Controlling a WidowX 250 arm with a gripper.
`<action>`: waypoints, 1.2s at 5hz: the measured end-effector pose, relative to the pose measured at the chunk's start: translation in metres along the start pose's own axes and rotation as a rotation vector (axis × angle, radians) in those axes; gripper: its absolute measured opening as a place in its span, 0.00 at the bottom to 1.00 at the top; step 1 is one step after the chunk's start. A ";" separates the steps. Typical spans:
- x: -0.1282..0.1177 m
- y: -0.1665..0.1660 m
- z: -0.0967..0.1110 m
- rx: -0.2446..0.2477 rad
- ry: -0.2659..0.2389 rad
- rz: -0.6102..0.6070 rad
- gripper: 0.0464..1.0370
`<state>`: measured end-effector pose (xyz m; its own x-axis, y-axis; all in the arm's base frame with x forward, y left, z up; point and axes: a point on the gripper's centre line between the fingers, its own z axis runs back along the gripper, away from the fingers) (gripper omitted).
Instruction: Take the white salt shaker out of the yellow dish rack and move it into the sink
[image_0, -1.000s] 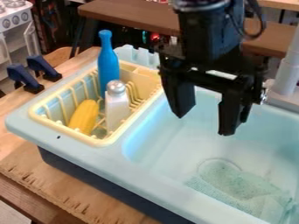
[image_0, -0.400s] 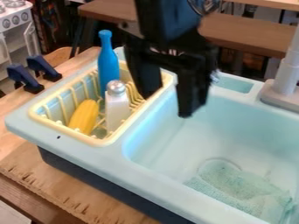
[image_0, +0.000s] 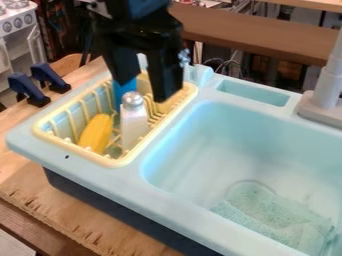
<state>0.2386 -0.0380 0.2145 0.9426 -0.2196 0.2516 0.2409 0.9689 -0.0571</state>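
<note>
The black two-finger gripper (image_0: 141, 91) is parted and empty, with the upright smooth blue, plastic-looking bottle (image_0: 123, 89) behind it and the white shaker with a silvery cap (image_0: 133, 119) just below its fingertips, both in the pale yellow ribbed rack (image_0: 105, 160). The bottle looks light, stiff and slightly slippery (its upper part is hidden behind the tool), suiting a squeeze around its sides; the shaker, likely rigid, suits a gentle hold below its cap.
</note>
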 end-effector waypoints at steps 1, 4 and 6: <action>0.002 0.021 0.001 0.012 -0.034 0.009 0.96; 0.015 0.040 -0.031 -0.026 0.033 -0.006 0.96; 0.015 0.047 -0.036 -0.037 0.062 0.009 0.96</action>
<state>0.2725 0.0000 0.1812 0.9570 -0.2184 0.1908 0.2394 0.9663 -0.0949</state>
